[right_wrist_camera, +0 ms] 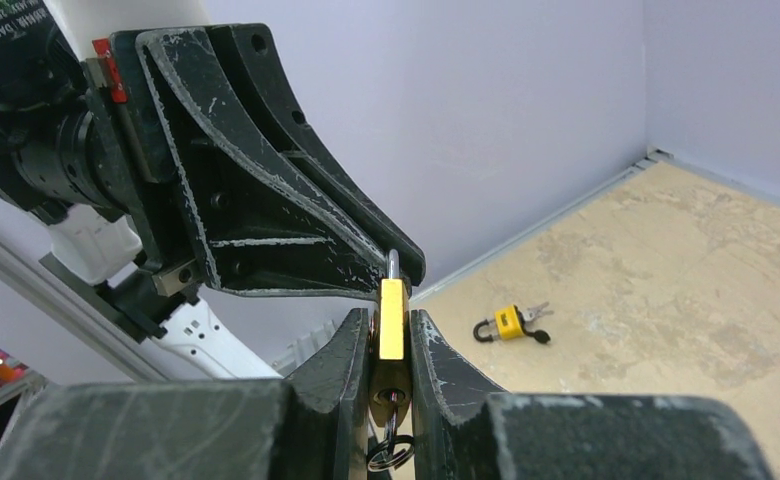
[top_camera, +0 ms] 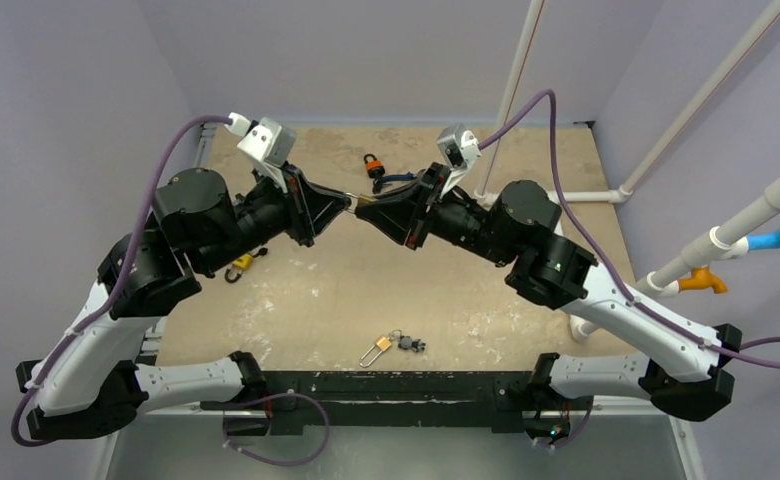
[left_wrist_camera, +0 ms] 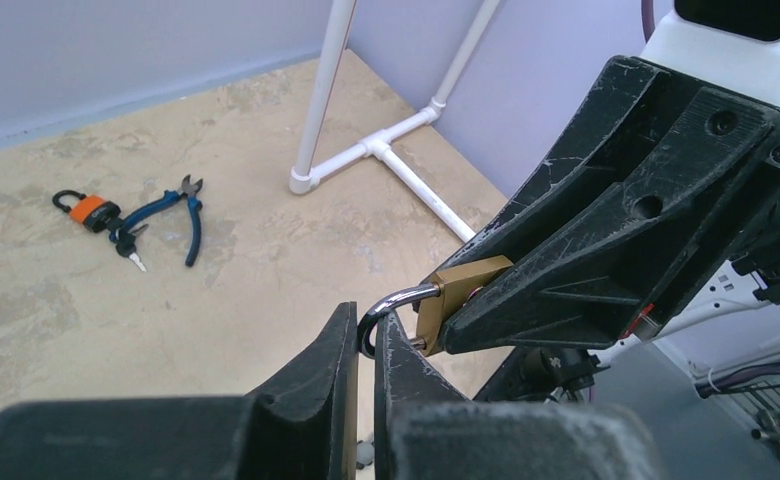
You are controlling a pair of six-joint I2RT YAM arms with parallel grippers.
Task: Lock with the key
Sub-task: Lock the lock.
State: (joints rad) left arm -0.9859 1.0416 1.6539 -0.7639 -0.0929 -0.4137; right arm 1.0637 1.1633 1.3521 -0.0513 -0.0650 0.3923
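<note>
Padlock (right_wrist_camera: 393, 318) has a brass body, silver shackle (left_wrist_camera: 398, 300), key (right_wrist_camera: 390, 418) inserted underneath.

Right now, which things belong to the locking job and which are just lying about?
In the job: brass padlock, body in the right gripper, shackle in the left gripper; key at its underside.
Lying about: orange padlock, blue pliers, yellow padlock, padlock by the near edge.

The left arm (top_camera: 86, 340) and right arm (top_camera: 626, 310) are cased in white below and black at the joints, with purple cables (top_camera: 552, 140) strung along them. The black pincer fingers (right_wrist_camera: 266, 200) are scuffed pale and drilled with round holes
</note>
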